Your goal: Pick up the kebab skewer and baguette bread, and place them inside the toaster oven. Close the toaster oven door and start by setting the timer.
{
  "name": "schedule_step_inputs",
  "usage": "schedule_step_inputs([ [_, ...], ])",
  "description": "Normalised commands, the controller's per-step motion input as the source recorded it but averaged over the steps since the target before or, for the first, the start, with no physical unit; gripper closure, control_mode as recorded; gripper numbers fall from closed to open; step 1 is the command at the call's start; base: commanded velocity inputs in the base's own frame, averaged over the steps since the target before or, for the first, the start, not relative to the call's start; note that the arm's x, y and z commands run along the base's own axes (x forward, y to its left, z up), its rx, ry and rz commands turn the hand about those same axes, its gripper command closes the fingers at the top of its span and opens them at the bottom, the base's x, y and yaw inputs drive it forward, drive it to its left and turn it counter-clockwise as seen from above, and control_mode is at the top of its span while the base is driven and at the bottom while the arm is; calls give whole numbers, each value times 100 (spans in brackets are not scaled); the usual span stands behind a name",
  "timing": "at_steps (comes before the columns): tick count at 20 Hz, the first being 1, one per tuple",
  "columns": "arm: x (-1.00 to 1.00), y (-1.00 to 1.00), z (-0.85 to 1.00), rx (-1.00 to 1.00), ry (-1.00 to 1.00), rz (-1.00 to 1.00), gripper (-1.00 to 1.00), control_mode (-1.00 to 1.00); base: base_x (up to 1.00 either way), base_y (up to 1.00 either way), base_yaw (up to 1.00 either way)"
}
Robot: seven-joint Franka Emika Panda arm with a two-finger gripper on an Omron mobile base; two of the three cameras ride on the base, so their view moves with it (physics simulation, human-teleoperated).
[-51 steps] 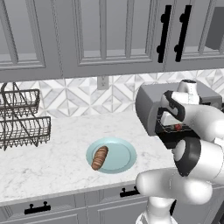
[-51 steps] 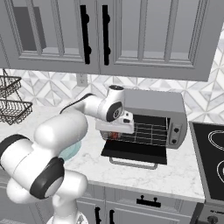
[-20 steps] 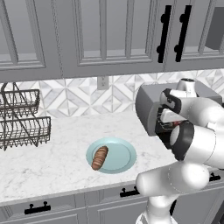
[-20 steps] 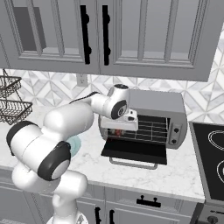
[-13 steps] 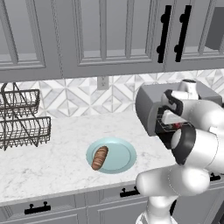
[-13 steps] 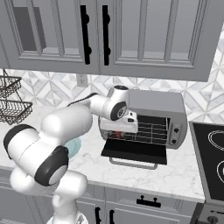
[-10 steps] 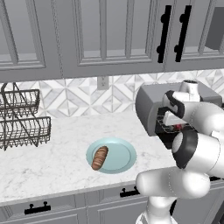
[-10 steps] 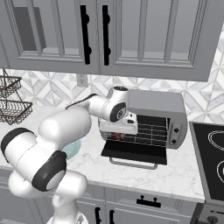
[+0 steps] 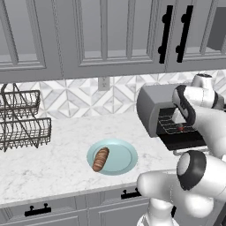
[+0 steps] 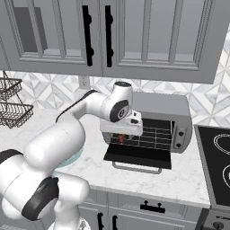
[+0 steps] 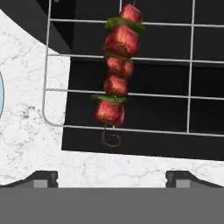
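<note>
Kebab skewer (image 11: 116, 72) lying on the wire rack (image 11: 192, 78) near its left front corner, inside the toaster oven (image 10: 161, 110). Claw (image 11: 111, 177) spread open, empty. Baguette bread (image 9: 100, 159) on the plate (image 9: 126, 161), mid-surface, not yet fetched; toaster oven door (image 10: 139, 157) down, timer unset.

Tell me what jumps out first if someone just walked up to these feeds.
The kebab skewer lies on the wire rack inside the toaster oven, with the open gripper apart from it and the door dropped flat onto the counter. Next, the baguette sits alone on a pale blue plate to the oven's left. The white arm reaches from the base up to the oven mouth.
</note>
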Motion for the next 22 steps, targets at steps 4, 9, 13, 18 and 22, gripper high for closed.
schedule_step_inputs([
  [4,-100,80,53,0,0,-8,-100,-100,0,0,0],
  [9,-91,100,0,0,-2,-12,-100,-100,0,0,0],
  [13,-38,100,0,0,0,-12,-100,-100,0,0,0],
  [18,0,100,0,0,0,-17,-100,-100,0,0,0],
  [22,2,100,0,0,0,-20,-100,-100,0,0,0],
])
